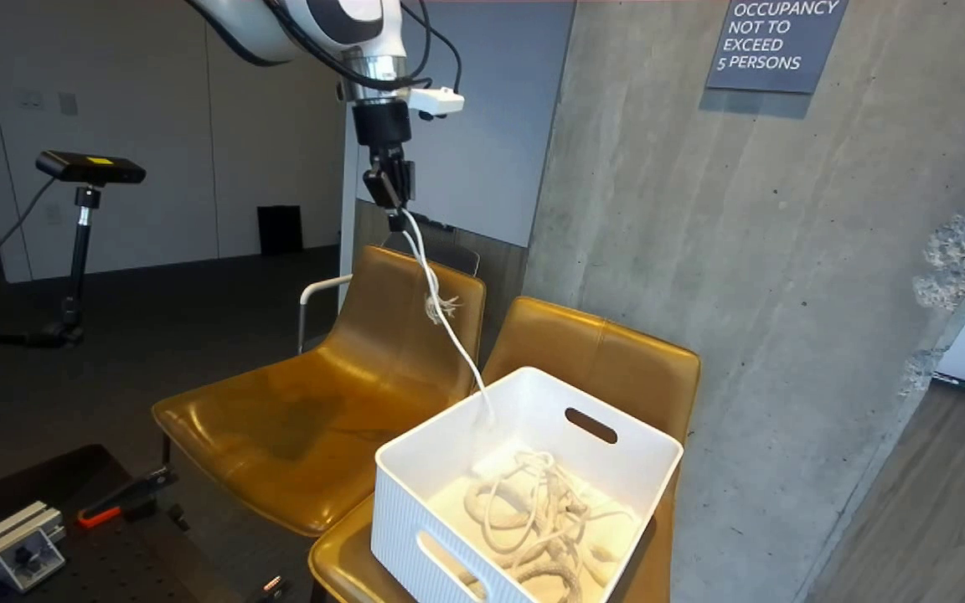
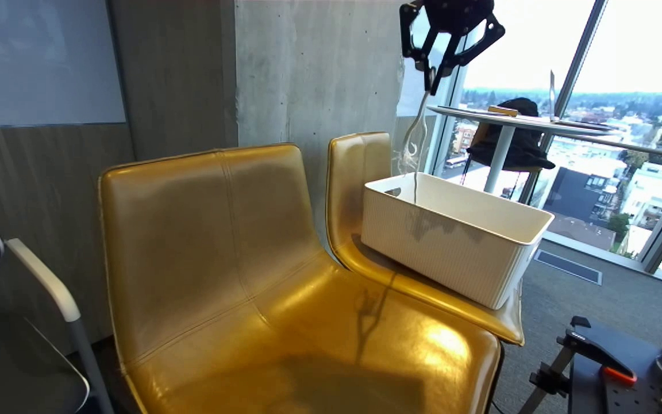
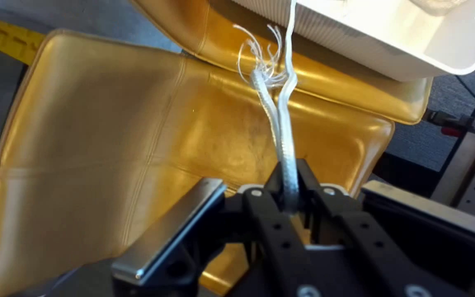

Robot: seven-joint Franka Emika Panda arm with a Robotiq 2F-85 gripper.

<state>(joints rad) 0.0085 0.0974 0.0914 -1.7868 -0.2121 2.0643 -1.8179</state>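
Reaches down from the top of an exterior view with the white arm [image 1: 386,38], bent above and pointing nearly straight at the floor from the wrist on. Holds the jaws narrow, almost meeting at the tips, with a white rope [image 3: 285,128] pinched between them. Trails two strands from the grip: a long one, slanting down into the pale ribbed box [image 2: 440,247], and a short one, dangling in midair to a frayed end [image 3: 261,80]. Shows tangled loops of rope [image 1: 565,502] lying on the box's bottom. Hangs well above the box's rim and off to its side, with tall open room between. In the wrist view, looks down across a gold-brown chair [image 3: 85,144], close beside a matching chair [image 1: 608,343] with the box set on its seat. Has a concrete wall [image 1: 784,276] behind the matching chair and, low at the right of an exterior view, a dark table [image 2: 585,388] with a clamp [image 2: 598,349] at its edge.
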